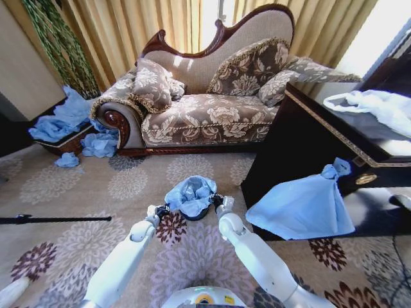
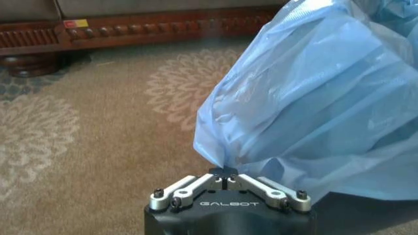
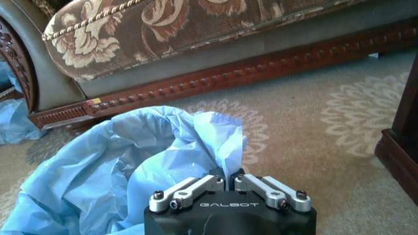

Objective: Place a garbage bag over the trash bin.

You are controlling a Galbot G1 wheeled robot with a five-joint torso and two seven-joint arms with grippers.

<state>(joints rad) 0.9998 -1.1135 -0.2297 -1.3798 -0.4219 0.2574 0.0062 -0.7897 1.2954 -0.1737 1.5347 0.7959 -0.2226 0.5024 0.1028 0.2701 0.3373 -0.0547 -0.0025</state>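
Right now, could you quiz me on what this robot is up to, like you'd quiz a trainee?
1. True or false: both claws are shut on the garbage bag.
2. Where does the garbage bag sit? A) draped over the trash bin B) on the sofa C) on the dark cabinet
3. What colour is the garbage bag?

Key: 1. True: left claw and right claw each pinch an edge. 2. A. 3. Light blue.

Open carpet [image 1: 128, 186] surrounds the trash bin [image 1: 196, 215]; dark cabinet [image 1: 302, 154] crowds its right, sofa [image 1: 205, 115] stands beyond.
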